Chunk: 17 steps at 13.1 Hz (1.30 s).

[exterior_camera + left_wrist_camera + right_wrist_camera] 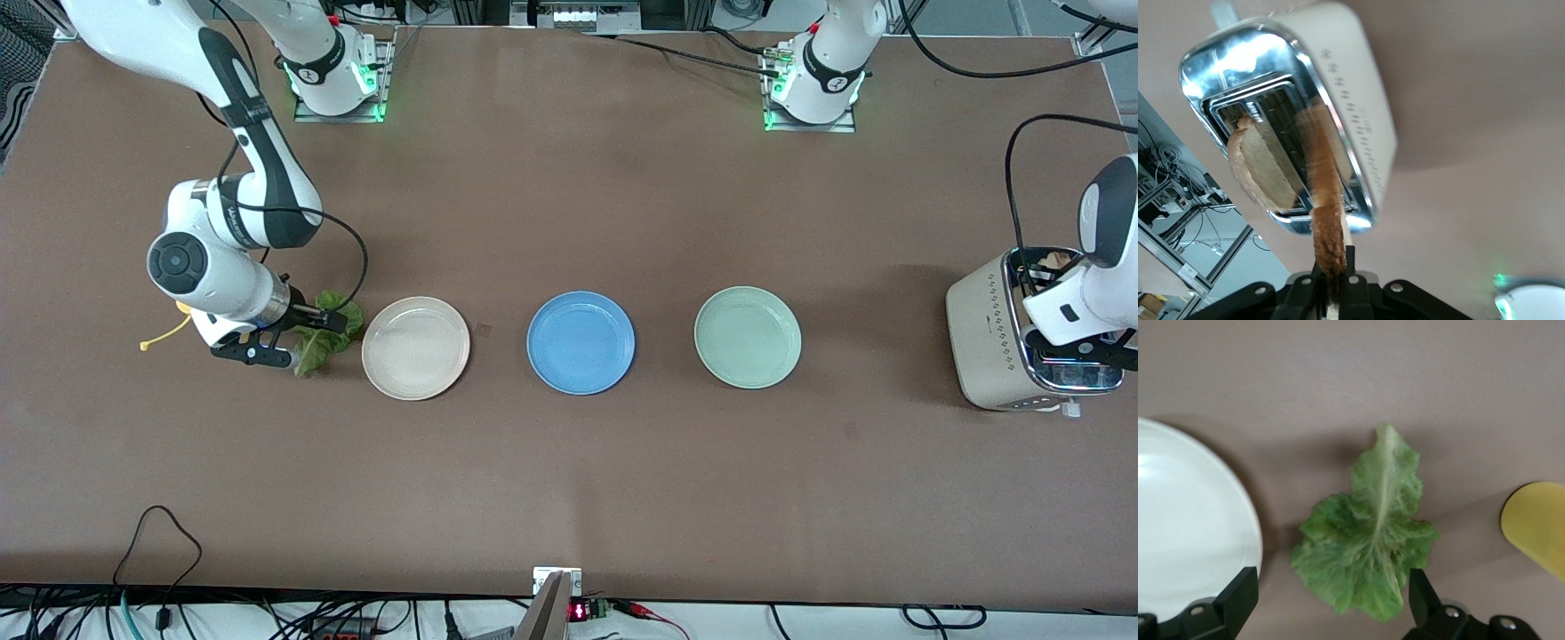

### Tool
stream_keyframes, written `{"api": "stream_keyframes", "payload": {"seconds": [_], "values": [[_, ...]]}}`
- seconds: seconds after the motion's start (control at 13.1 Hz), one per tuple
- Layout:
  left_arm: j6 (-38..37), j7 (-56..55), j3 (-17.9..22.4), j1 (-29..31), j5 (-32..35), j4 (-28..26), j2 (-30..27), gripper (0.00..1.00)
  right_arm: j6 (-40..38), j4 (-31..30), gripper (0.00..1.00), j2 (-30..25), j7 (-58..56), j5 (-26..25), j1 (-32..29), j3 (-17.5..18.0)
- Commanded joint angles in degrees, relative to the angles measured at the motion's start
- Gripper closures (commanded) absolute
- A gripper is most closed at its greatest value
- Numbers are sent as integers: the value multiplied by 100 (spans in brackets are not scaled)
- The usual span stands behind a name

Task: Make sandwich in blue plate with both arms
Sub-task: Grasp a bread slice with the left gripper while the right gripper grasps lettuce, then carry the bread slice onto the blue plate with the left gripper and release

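The big brown table (569, 480) holds everything. Two shiny white robot arms reach down to it, one at each end.

At the left arm's end of the table stands a cream box-shaped toaster with a shiny metal top (987, 342). The left gripper (1335, 293) is right over the toaster. Its black fingers are squeezed together on the edge of a light-brown bread slice with a darker crust (1325, 200). That slice stands up tall, its lower part in one of the toaster's slots. A second light-brown bread slice (1261, 170) sits in the slot beside it and leans a little.

Three round plates lie in a row across the middle of the table. The plain blue plate (581, 342) is in the middle, well apart from both grippers. The pale green plate (747, 337) lies toward the left arm's end, and the cream-white plate (415, 348) lies toward the right arm's end.

The right gripper (1331, 603) is low over a ruffled green lettuce leaf (1368, 547). Its fingers are spread wide apart, one on each side of the leaf. The leaf lies flat on the table just beside the cream-white plate.

A small yellow thing (169, 333) lies on the table near the leaf.
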Motion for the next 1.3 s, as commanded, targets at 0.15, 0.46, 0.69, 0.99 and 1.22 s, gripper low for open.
{"api": "stream_keyframes", "payload": {"seconds": [0.15,0.46,0.69,0.99,1.22], "values": [[-1243,102,-1664,-13,-43,865,-6,99,123,-7,0,89,935,26,-60,-18],[-938,-783,-1851,-4,-2058,875,256,99,324,37,0,256,918,8,-244,-53],[-130,-1321,-1860,-178,-3309,805,652,99,465,98,0,431,909,-27,-244,-53],[811,-1489,-1860,-285,-4944,787,1416,99,641,125,1,591,856,-44,-253,-62],[1689,-1419,-1860,-469,-5974,769,1935,99,632,125,27,591,743,-62,-244,-88]]}}
